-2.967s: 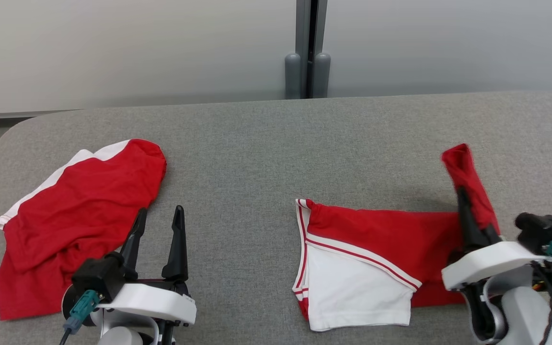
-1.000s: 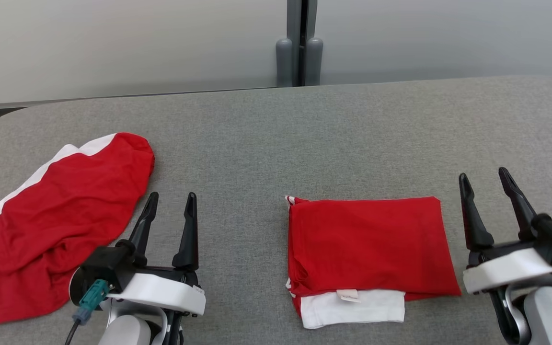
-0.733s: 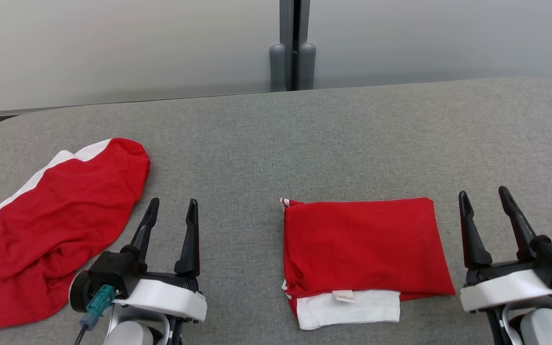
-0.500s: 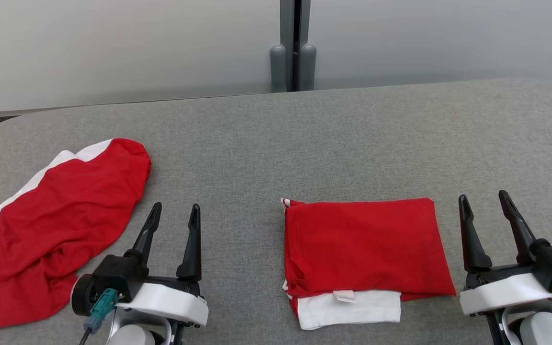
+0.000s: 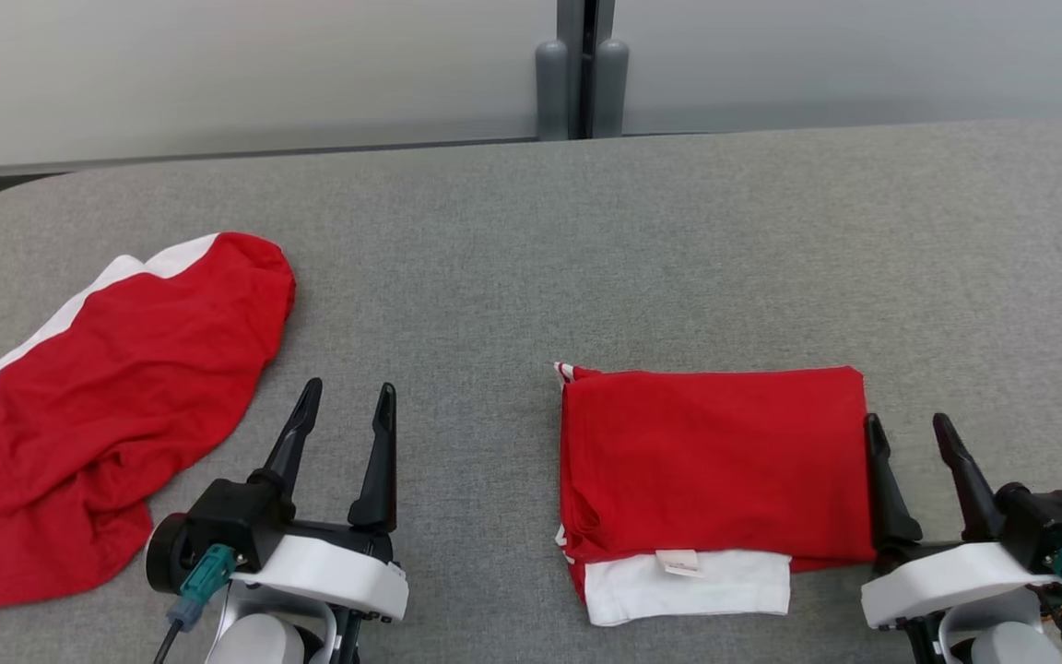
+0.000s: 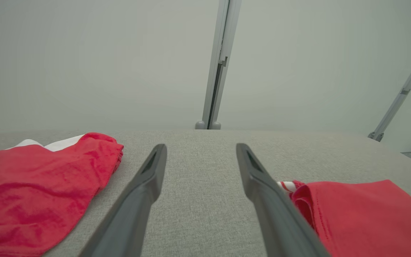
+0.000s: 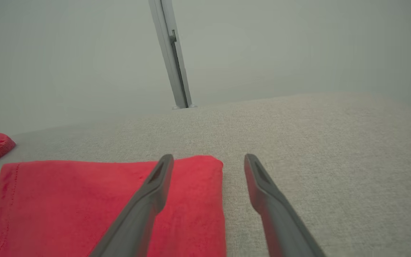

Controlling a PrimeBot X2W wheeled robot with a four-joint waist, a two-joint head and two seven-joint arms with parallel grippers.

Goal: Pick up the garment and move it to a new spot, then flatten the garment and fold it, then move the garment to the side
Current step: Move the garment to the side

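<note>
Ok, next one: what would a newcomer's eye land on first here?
A neatly folded red garment, white strip at its near edge, lies right of centre on the grey surface. A crumpled red-and-white garment sprawls at the left. Both grippers are open: the left gripper between the garments, the right gripper at the folded one's right edge.

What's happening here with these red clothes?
A two-armed robot is folding clothes on a grey table. The folded red garment lies flat, white fabric showing at its near edge; the open right tool sits by its right edge, gripping nothing. The open left tool hovers over bare table. A crumpled red garment lies at the left.
</note>
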